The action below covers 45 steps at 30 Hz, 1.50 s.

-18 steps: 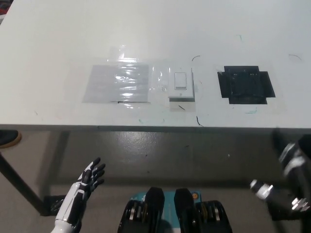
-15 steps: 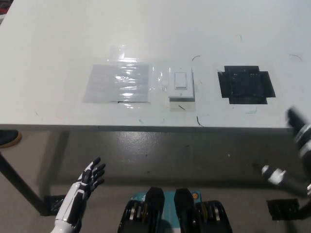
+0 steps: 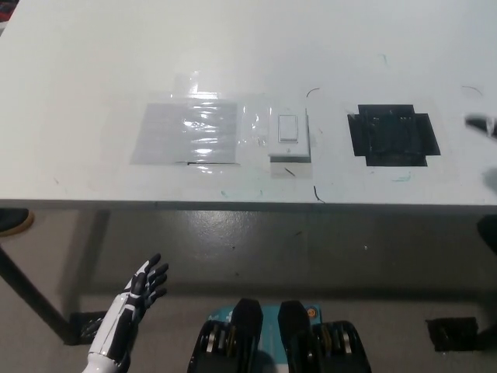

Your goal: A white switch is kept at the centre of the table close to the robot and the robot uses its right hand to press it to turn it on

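So the white table [image 3: 233, 47] took up most of the view, with the white switch [image 3: 289, 134] sitting mid-table near the front edge, its rocker running lengthwise away from the robot. The right hand [image 3: 483, 126] was just a blur at the far right edge, so the switch lay well off to its left; couldn't tell what its fingers were doing. The left hand [image 3: 136, 295] rested below the table, fingers spread, holding nothing.

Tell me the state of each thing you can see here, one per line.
white switch: flat on the table, untouched
left hand: open, resting below the table edge
right hand: blurred at the right edge, over the table, apart from the switch
black tape patch: stuck flat
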### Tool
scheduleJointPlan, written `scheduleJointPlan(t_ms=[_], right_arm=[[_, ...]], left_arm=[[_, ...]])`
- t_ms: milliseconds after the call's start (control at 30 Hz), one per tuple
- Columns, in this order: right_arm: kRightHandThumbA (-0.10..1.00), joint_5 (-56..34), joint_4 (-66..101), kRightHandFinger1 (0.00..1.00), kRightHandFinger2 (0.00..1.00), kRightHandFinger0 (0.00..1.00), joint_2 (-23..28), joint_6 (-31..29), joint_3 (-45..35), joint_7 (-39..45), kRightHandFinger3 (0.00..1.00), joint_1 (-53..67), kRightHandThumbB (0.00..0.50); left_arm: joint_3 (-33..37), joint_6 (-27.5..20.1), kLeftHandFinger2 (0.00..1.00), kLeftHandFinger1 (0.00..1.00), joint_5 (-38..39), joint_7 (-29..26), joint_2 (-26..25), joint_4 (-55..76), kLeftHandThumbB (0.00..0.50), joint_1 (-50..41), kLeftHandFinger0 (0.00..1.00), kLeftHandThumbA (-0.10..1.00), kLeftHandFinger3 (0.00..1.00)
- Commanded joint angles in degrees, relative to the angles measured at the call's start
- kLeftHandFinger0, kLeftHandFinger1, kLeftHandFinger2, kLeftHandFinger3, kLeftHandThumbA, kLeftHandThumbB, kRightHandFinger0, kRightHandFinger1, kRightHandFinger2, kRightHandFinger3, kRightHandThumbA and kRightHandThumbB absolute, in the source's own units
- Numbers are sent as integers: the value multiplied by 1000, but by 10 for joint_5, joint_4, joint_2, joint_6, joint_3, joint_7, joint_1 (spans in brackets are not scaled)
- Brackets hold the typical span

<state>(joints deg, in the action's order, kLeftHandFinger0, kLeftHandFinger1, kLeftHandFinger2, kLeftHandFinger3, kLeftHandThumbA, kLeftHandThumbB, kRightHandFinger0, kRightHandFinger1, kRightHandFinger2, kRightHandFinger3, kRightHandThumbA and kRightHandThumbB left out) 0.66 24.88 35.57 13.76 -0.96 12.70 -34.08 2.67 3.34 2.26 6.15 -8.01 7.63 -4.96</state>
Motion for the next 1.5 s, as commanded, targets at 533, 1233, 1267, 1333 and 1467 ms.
scheduleJointPlan(t_ms=[533, 1233, 1267, 1333, 1467], right_arm=[[1000, 130, -411, 1000, 1000, 1000, -65, 67, 352, 274, 1000, -470, 195], [1000, 181, -735, 1000, 1000, 1000, -222, -2, 387, 236, 1000, -514, 263], [1000, 177, -738, 1000, 1000, 1000, -226, 3, 381, 234, 1000, -507, 252], [1000, 196, -743, 1000, 1000, 1000, -232, 12, 386, 224, 1000, -501, 263], [1000, 200, -768, 1000, 1000, 1000, -239, -11, 383, 223, 1000, -493, 288]], left_arm=[[2, -15, 1000, 1000, 0, 13, -9, 14, 65, 10, 1000, 1000, 1000], [1, -7, 1000, 1000, 0, 11, -9, 22, 61, 8, 1000, 1000, 1000], [0, -8, 1000, 1000, 1, 10, -9, 23, 56, 8, 1000, 1000, 1000], [-1, -4, 1000, 1000, 6, 10, -7, 25, 63, 7, 1000, 1000, 1000], [-1, -7, 1000, 1000, 2, 8, -7, 25, 69, 6, 1000, 1000, 1000]])
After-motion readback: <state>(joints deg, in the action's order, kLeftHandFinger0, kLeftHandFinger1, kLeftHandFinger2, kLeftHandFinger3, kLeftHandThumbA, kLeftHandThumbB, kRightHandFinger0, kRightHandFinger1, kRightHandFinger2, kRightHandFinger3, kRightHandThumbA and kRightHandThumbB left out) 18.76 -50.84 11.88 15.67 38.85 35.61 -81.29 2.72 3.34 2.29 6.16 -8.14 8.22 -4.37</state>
